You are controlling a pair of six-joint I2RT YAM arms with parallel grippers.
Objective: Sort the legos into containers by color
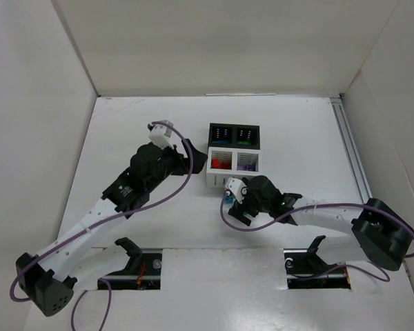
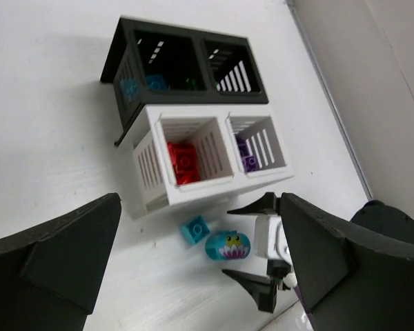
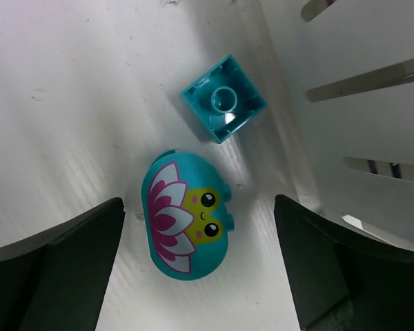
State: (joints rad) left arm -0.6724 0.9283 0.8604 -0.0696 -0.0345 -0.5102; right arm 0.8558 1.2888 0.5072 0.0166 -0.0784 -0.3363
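Note:
A teal oval piece with a lotus-and-frog print lies on the table between my right gripper's open fingers, untouched. A small teal brick lies just beyond it, next to the white bin's wall. Both also show in the left wrist view: oval, brick. My left gripper is open and empty, hovering left of the bins. One white bin holds red bricks, the other purple ones. The left black bin holds teal bricks.
The four bins stand in a two-by-two block at mid table, black pair behind, white pair in front. The right black bin shows green inside. White walls enclose the table; a rail runs along the right side.

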